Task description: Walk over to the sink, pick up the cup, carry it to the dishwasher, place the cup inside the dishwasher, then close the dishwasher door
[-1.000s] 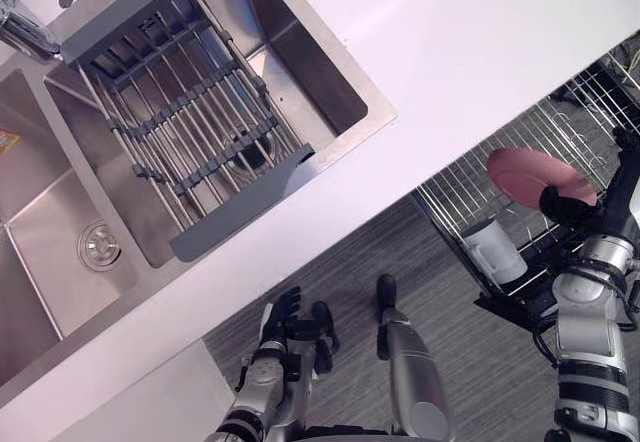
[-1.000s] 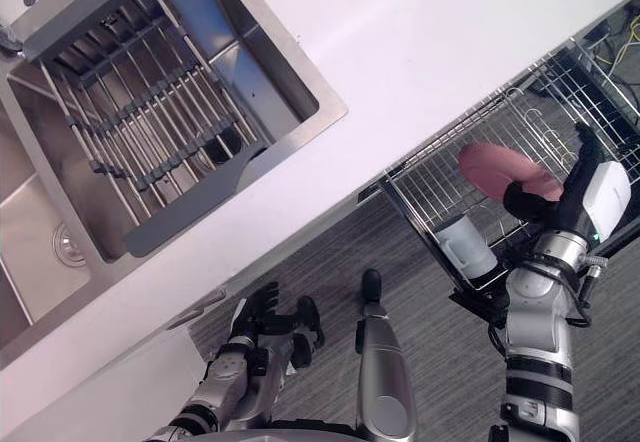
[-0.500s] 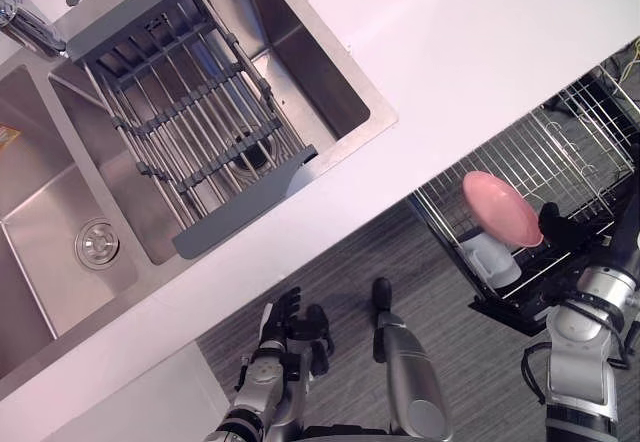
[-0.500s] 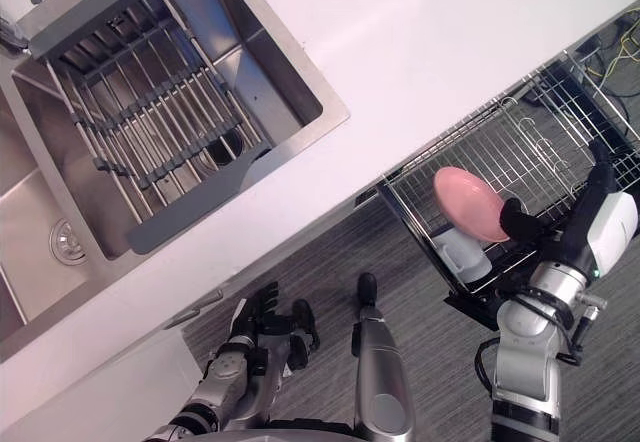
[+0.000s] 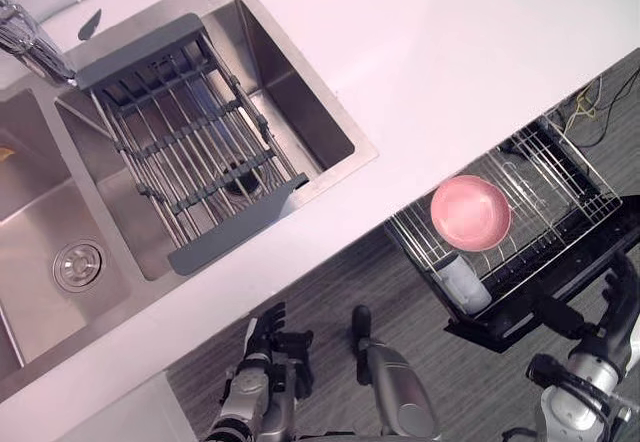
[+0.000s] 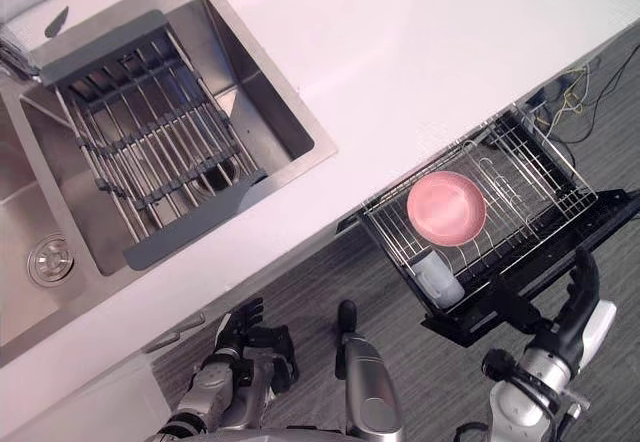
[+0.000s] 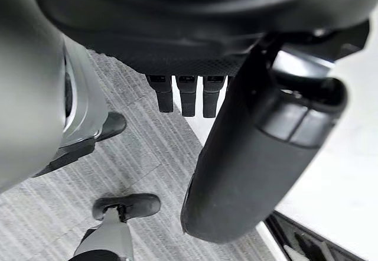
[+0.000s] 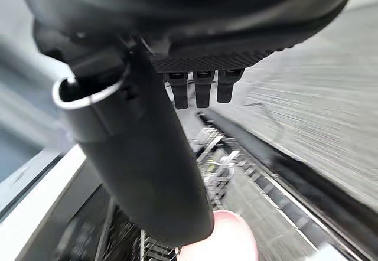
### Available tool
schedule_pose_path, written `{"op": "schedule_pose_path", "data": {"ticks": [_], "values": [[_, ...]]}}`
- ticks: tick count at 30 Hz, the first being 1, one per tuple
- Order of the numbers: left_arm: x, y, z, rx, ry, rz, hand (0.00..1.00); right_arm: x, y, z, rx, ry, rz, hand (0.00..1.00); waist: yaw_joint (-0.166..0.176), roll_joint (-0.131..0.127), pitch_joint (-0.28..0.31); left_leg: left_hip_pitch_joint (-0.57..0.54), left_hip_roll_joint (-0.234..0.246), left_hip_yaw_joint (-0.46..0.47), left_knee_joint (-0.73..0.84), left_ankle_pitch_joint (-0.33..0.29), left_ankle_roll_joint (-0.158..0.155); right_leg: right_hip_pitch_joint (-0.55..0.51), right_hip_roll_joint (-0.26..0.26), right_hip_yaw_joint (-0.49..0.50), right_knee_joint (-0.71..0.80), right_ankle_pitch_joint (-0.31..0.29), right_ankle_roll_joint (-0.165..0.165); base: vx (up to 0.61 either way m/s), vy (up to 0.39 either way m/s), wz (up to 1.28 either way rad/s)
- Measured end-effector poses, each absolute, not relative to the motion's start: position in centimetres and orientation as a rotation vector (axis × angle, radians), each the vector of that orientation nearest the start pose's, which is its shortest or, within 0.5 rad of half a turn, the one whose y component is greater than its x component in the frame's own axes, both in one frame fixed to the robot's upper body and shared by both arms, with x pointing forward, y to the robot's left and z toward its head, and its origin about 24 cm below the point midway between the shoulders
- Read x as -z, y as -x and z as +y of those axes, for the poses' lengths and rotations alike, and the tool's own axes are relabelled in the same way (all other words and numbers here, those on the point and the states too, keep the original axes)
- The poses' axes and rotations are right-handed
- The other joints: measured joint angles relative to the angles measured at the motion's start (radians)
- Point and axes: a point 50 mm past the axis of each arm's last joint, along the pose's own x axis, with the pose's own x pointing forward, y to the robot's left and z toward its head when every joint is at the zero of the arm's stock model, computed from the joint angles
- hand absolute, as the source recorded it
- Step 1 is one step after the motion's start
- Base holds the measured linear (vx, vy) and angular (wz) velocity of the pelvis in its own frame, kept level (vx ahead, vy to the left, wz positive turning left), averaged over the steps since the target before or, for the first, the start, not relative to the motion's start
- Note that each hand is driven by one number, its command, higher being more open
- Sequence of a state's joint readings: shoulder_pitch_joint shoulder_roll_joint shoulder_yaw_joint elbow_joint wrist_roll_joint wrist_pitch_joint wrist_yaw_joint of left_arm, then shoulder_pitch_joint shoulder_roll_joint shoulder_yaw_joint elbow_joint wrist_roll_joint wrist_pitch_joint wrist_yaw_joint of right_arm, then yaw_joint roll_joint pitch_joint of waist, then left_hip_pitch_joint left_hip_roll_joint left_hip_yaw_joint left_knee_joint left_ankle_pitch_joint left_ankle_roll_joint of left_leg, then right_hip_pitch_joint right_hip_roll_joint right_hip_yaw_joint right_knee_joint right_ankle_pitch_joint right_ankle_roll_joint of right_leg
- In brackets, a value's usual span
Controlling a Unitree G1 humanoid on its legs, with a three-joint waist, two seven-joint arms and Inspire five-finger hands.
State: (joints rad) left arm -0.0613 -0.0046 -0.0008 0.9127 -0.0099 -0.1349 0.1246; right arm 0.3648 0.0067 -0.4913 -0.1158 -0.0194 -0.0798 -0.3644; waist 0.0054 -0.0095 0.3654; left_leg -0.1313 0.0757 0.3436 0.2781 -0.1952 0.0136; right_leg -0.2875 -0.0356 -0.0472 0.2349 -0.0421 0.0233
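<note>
At the far left the stainless-steel double sink lay sunk in the smooth white countertop. A grey slatted roll-up drying rack spanned its nearer basin, bare of dishes, so nothing was left there to collect. Lower down, the left hand hung idle over the grey wood-grain floor, its fingers straight and apart, gripping nothing; it appeared to be kept low simply to stay out of the way.

To the right, the wire dishwasher rack stood pulled out from under the counter. The pink, round, bowl-shaped cup rested in it with its hollow facing up, propped on the wires, near a pale mug with a handle, lying on its side at the rack's front corner. Placing therefore looked done.

Furthest right, the right hand was raised near the outer edge of the black dishwasher door, well apart from the cup, fingers unbent and empty. The door lay open beneath the rack, so closing probably remained.
</note>
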Motion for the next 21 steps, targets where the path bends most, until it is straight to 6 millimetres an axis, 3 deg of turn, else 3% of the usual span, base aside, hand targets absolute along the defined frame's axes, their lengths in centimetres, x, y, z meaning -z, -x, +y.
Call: {"op": "schedule_pose_path", "data": {"ticks": [7, 10, 17, 21], "values": [[12.5, -18.0, 15.4, -0.124, -0.035, 0.751, 0.9, 2.4, -11.2, -29.5, 0.953, -0.121, 0.253, 0.9, 0.001, 0.001, -0.034, 0.004, 0.002, 0.005, 0.008, -0.01, 0.0, 0.002, -0.001, -0.005, 0.008, -0.009, 0.001, 0.0, 0.0, 0.0], [12.5, -18.0, 15.5, -0.128, -0.034, 0.752, 0.9, 3.3, -11.7, -29.4, 0.957, -0.293, 0.227, 0.9, 0.001, 0.001, -0.035, 0.003, 0.003, 0.011, 0.01, -0.011, 0.0, -0.003, 0.0, 0.002, 0.013, -0.009, 0.001, 0.0, 0.001, -0.06], [12.5, -18.0, 15.5, -0.11, -0.026, 0.748, 0.9, 4.1, -14.6, -29.5, 0.922, -0.613, 0.131, 0.9, 0.006, 0.001, -0.035, 0.002, 0.003, 0.017, 0.014, -0.012, 0.001, -0.01, 0.0, 0.008, 0.026, -0.011, 0.001, 0.0, -0.001, -0.03], [12.5, -18.0, 15.5, -0.101, -0.024, 0.747, 0.9, 4.0, -15.0, -29.9, 0.923, -0.743, 0.072, 0.9, 0.006, 0.001, -0.035, -0.001, 0.003, 0.015, 0.014, -0.012, 0.001, -0.014, 0.0, 0.007, 0.028, -0.013, 0.0, 0.0, 0.0, 0.0]]}}
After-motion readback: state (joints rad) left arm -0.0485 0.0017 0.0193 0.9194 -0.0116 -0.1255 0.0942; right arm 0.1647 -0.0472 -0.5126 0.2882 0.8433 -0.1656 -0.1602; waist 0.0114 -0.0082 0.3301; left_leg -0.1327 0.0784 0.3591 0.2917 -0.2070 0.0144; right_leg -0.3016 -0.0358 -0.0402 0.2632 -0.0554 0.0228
